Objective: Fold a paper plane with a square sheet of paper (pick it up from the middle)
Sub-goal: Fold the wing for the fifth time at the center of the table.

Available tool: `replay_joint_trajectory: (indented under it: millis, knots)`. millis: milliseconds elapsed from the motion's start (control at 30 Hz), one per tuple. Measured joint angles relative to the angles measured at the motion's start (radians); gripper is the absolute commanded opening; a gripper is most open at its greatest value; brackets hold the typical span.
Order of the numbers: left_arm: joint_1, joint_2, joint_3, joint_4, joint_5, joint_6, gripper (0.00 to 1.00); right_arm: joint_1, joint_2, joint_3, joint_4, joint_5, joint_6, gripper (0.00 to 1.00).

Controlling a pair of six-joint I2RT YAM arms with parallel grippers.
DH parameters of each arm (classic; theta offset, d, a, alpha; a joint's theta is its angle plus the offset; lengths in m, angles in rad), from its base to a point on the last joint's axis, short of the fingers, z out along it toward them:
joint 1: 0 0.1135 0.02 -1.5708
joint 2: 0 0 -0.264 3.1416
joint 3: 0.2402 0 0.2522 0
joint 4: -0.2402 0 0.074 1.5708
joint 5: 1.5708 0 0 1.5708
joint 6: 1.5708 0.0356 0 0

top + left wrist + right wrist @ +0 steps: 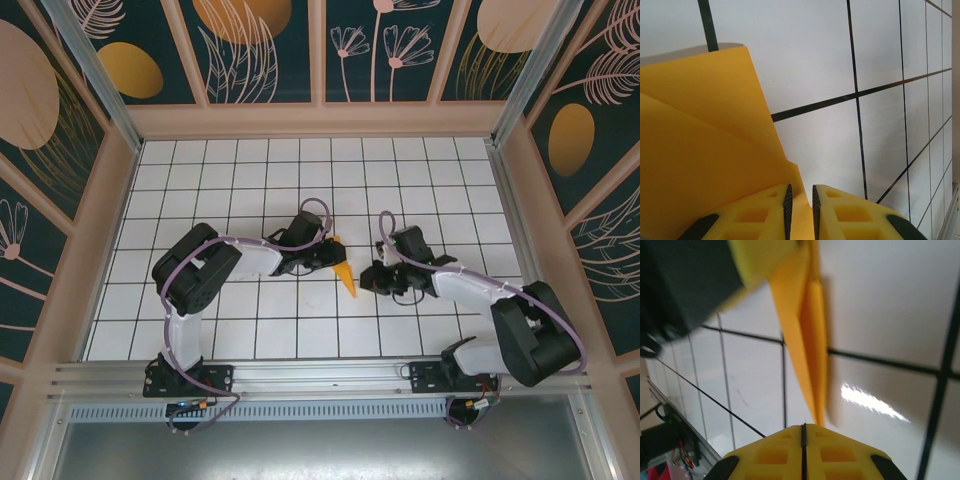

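The paper plane [345, 272] is a narrow orange-yellow dart near the table's middle, its tip pointing toward the near edge. My left gripper [328, 258] is slightly open at its wide end. In the left wrist view the folded layers [705, 140] fan out to the left, and one edge runs between the nearly closed jaws of the left gripper [800, 187]. My right gripper [370, 278] sits just right of the dart's tip. In the right wrist view the right gripper [803, 426] has its pads pressed together, nothing between them, and the plane's point [805, 330] ends just ahead of them.
The white gridded table [300, 170] is boxed in by wooden walls [110, 200] on the left, back and right. A metal rail [320, 375] carrying both arm bases runs along the near edge.
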State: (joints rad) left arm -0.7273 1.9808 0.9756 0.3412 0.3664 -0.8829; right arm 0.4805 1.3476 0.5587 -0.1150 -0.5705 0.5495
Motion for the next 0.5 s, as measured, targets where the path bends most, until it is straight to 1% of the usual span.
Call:
replay_joint_trajectory:
  millis: [233,433,500]
  knots:
    - [0.003,-0.002,-0.001,-0.001,0.003,0.003,0.24,0.016,0.166,0.088,0.112,-0.033,0.042,0.11]
    - [0.003,-0.002,0.000,-0.001,0.003,0.003,0.24,0.017,0.306,0.108,0.142,-0.040,0.048,0.10]
    - [0.003,-0.002,0.000,-0.002,0.002,0.004,0.25,0.014,0.325,0.108,0.150,-0.052,0.045,0.09]
